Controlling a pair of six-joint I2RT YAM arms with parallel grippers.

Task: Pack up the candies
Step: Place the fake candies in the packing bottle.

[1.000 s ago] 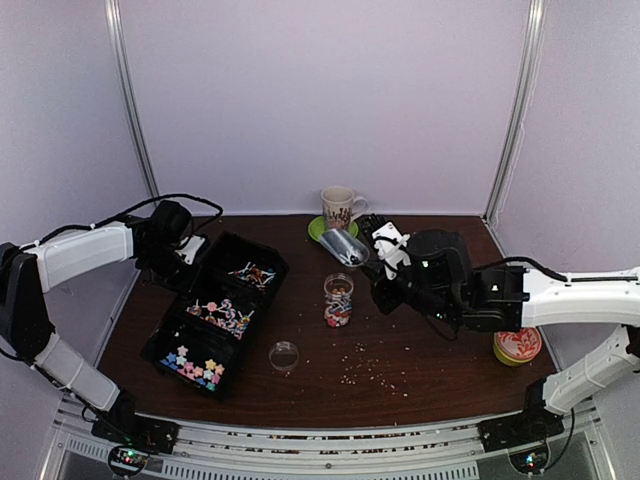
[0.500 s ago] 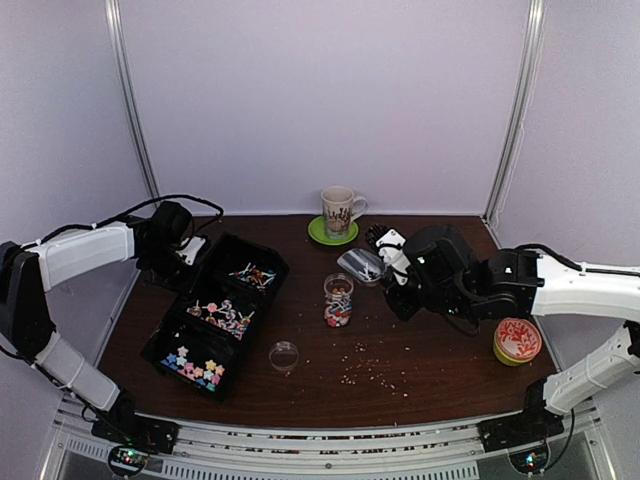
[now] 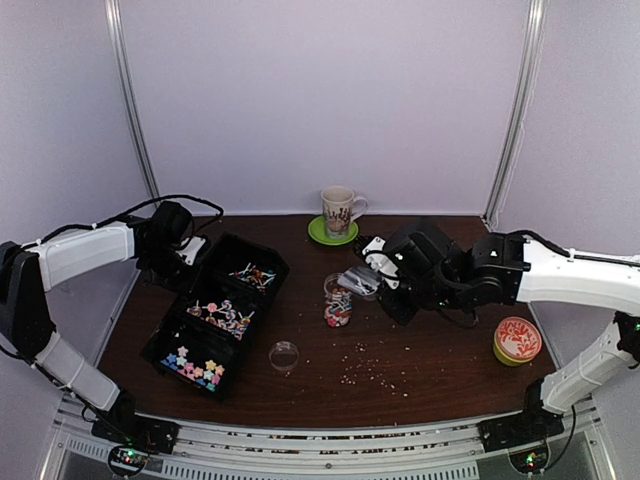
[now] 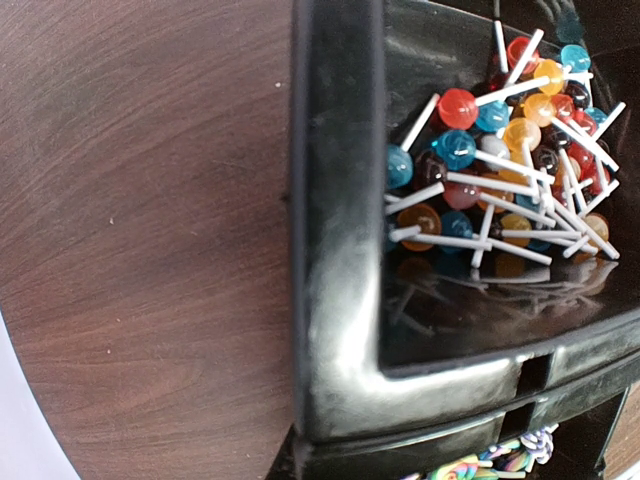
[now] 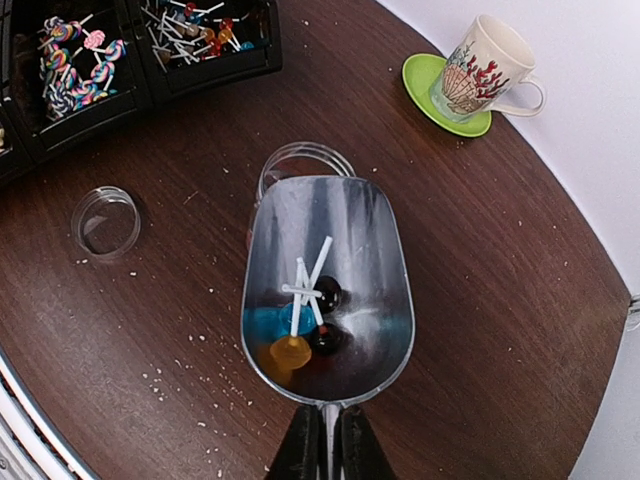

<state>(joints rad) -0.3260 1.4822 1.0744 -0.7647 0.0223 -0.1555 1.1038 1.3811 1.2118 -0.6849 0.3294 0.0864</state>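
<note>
The candies lie in a black three-compartment tray [image 3: 172, 335]: star pieces [image 3: 195, 365] nearest, swirl lollipops [image 3: 225, 315] in the middle, ball lollipops [image 4: 500, 150] farthest. My left gripper [image 3: 188, 250] is at the middle of the tray's left side, shut on its rim [image 4: 335, 300]; its fingers barely show. My right gripper [image 5: 327, 425] is shut on the handle of a metal scoop [image 5: 345, 230] that carries several ball lollipops [image 5: 300, 330]. The scoop's tip hangs over a clear jar [image 3: 338, 303] partly filled with candies.
The jar's clear lid [image 3: 284, 355] lies on the table to the right of the tray. A mug [image 3: 340, 208] on a green saucer [image 3: 318, 232] stands at the back. A round orange tin [image 3: 517, 340] sits at the right. Pale crumbs [image 3: 365, 372] are scattered near the front.
My right arm has lowered the loaded scoop to just over the jar. The left arm and tray have not moved.
</note>
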